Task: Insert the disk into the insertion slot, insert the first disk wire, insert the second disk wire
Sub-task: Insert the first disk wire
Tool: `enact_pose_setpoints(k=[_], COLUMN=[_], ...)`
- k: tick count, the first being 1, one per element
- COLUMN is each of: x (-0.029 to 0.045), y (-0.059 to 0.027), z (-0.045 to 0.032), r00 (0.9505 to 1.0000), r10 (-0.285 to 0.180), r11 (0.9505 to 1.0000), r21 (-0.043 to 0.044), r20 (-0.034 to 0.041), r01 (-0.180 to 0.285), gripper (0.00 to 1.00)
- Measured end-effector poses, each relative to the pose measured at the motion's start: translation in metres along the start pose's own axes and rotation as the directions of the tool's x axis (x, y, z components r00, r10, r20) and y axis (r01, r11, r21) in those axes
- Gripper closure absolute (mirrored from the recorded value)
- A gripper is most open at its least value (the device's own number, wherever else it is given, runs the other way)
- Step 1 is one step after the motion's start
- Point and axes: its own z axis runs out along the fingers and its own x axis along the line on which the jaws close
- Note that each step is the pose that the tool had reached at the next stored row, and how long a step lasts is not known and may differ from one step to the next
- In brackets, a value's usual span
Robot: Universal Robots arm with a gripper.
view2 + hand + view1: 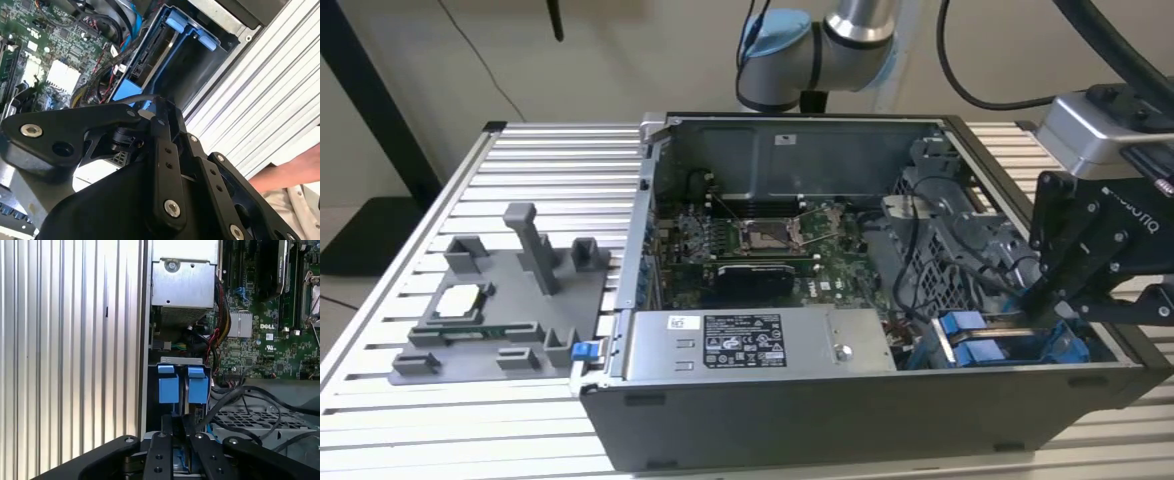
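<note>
The disk [149, 59], silver-grey in its blue carrier, sits on edge inside the insertion slot [983, 347] at the case's front corner on the exterior view's right. The slot's two blue tabs [168, 386] stand just beyond my fingertips. My black gripper [1025, 305] hangs right over the slot, its jaws drawn together. In both wrist views a thin black wire [131, 99] comes out at the tips of the gripper [153, 103], and the gripper [181, 423] appears shut on that wire's end. What is pinched is hidden by the fingers.
The open case holds a motherboard [761, 245], a labelled power-supply box [747, 345] and a perforated fan cage [250, 420] with loose black cables. A grey fixture [507, 300] with small parts stands on the ribbed table [534, 170]. A person's hand [295, 172] rests beside the case.
</note>
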Motion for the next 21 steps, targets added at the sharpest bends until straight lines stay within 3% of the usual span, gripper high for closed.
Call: enact_pose_setpoints(k=[15, 21], x=[0.0035, 0.0039], y=[-0.0042, -0.016], z=[0.0017, 0.0056], r00=[1.0, 0.9998], r10=[0.0, 0.001], r11=[1.0, 1.0], r21=[-0.0012, -0.0016], r20=[0.0006, 0.0203], r01=[0.0, -0.001], gripper=[1.0, 1.0])
